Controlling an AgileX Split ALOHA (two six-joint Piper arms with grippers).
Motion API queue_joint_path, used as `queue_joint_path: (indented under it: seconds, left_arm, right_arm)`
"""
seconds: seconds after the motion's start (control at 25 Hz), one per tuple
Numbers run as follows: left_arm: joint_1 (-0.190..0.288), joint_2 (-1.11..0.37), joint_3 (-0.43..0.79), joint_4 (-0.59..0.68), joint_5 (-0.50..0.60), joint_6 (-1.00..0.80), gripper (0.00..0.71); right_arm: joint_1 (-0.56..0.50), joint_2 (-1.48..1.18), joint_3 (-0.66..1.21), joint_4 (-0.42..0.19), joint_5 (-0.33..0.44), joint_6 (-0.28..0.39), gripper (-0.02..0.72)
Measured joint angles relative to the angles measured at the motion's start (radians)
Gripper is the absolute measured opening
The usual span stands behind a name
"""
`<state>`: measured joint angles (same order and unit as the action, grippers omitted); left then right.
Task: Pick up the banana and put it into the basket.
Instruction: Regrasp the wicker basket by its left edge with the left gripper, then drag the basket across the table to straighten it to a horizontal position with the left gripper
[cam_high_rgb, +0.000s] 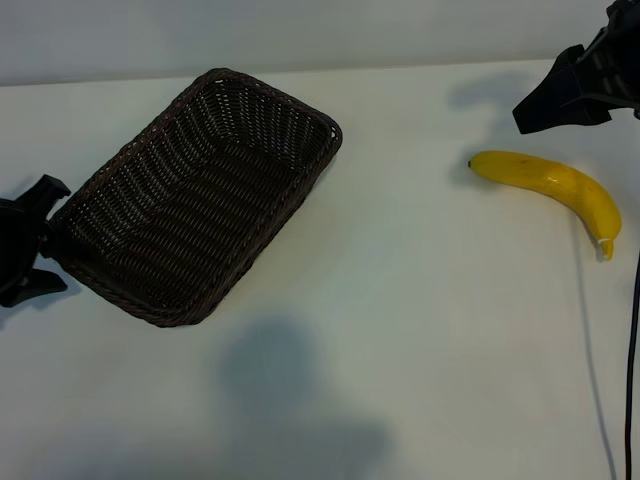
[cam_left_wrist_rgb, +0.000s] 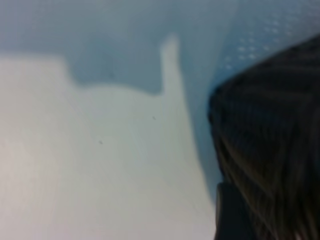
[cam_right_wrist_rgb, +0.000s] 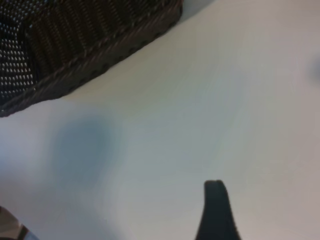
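The bright yellow banana (cam_high_rgb: 555, 185) lies on the white table at the right, dark tip toward the middle and pale stem toward the right edge. The dark brown wicker basket (cam_high_rgb: 200, 200) stands tilted at centre left with nothing in it. My right gripper (cam_high_rgb: 560, 100) hovers just behind the banana, open and holding nothing; one finger (cam_right_wrist_rgb: 215, 210) shows over bare table, with the basket (cam_right_wrist_rgb: 90, 40) farther off. My left gripper (cam_high_rgb: 55, 236) is at the far left, open, its fingers on either side of the basket's near corner. There the basket (cam_left_wrist_rgb: 270, 125) fills one side, beside one finger (cam_left_wrist_rgb: 230, 215).
A thin black cable (cam_high_rgb: 632, 350) runs down the right edge of the table (cam_high_rgb: 400, 330). A soft shadow lies on the table in the front middle. The table's far edge meets a pale wall behind the basket.
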<state>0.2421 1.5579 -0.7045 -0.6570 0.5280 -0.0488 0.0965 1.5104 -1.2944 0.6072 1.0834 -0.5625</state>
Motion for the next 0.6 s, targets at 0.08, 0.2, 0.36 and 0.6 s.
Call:
queue_joint_path:
  seconds: [0.08,0.2,0.36,0.6]
  left_arm:
    - [0.0,0.041,0.0,-0.014,-0.023,0.012,0.434]
    - [0.0,0.099,-0.002,-0.024,-0.04,0.034,0.422]
    - [0.0,0.127,-0.002,-0.026,-0.038,0.136,0.186]
    - [0.0,0.121,-0.101,0.041,0.108,0.227,0.188]
  right_arm:
    - [0.0,0.0,0.0,0.0,0.0,0.0,0.51]
    - [0.0,0.0,0.0,0.0,0.0,0.0,0.51]
    - [0.0,0.0,0.0,0.0,-0.001,0.0,0.51]
    - [0.0,0.0,0.0,0.001,-0.001,0.0,0.51]
